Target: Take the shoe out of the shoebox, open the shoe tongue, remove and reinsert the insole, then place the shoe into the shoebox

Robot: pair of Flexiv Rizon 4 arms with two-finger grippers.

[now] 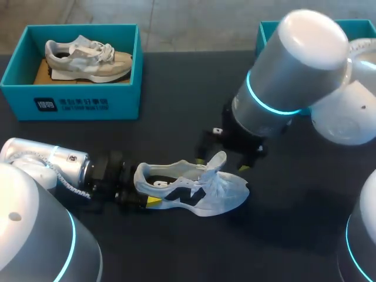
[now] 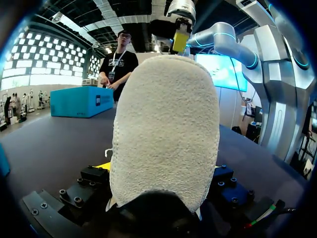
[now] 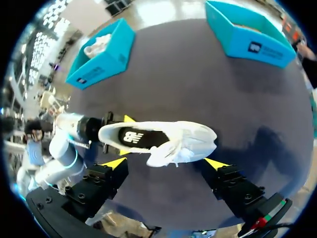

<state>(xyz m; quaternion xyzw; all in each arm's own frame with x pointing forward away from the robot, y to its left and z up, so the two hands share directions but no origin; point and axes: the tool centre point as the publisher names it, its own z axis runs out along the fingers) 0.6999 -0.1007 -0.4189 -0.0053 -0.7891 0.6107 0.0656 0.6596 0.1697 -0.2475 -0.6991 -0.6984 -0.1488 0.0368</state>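
Head view, left end effector (image 1: 141,188) clamps heel of logoed shoe (image 1: 197,191), right end effector (image 3: 165,162) splayed empty above

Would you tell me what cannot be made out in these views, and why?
Left wrist view: the shoe, heel first, fills the view, hiding its tongue, laces and toe.
Head view: the right arm covers most of the right shoebox, so its contents are unseen there.
Right wrist view: the other shoe in the left shoebox is too small for detail.
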